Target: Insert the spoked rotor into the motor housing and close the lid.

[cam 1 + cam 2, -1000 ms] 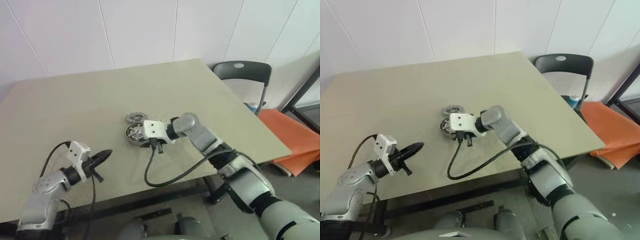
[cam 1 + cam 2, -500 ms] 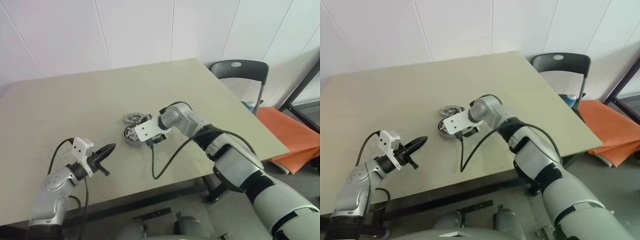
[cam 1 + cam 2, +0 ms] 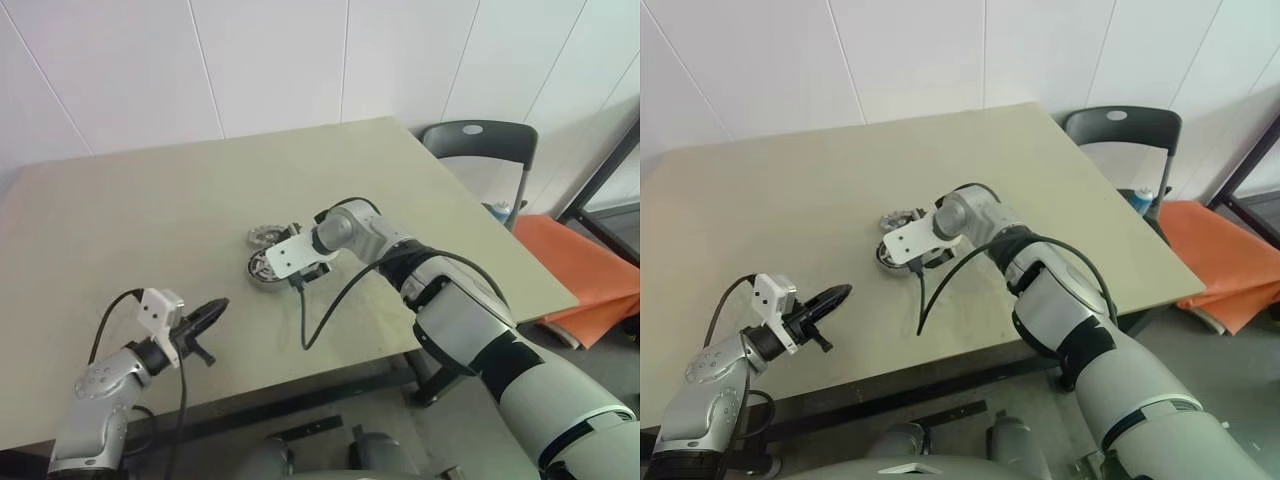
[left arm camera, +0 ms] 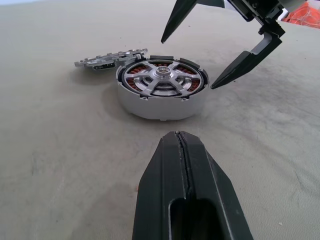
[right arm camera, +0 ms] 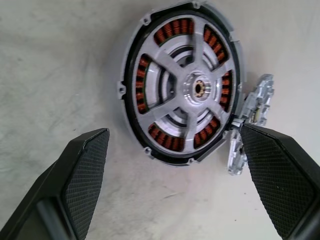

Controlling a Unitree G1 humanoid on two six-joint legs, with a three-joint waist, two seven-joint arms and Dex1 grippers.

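- Spoked rotor (image 5: 192, 90) sits down inside the motor housing (image 4: 161, 95): grey spokes lie across the ring of copper-red windings, hub centred, rim about flush with the housing's top edge. Appears seated, though I cannot confirm it is fully home.
- Housing rests flat on the table (image 3: 150, 220), about at the table's middle.
- Lid (image 4: 110, 56) sits tilted on the table just behind the housing, its edge touching or nearly touching the housing wall; the wrist views show a toothed, cut-out edge rather than a plain disc. Not yet on the housing.
- Right gripper (image 5: 175, 175) hangs over the housing, pointing steeply down, fingers spread wide to either side of it and holding nothing. One finger tip is near the lid's edge.
- Change over the last second: the right gripper's fingers have gone from partly closed to fully spread, and the wrist has turned somewhat. Rotor, housing and lid have not shifted.
- Reading: rotor insertion looks finished and released; the remaining step is the lid.
- Left gripper (image 3: 205, 318) is pressed shut, empty, hovering near the table's front edge, well apart from the parts and aimed toward them.
- Judgement: next move is a short shift of the right gripper to the lid; thin flat part, likely awkward to pick off the surface.
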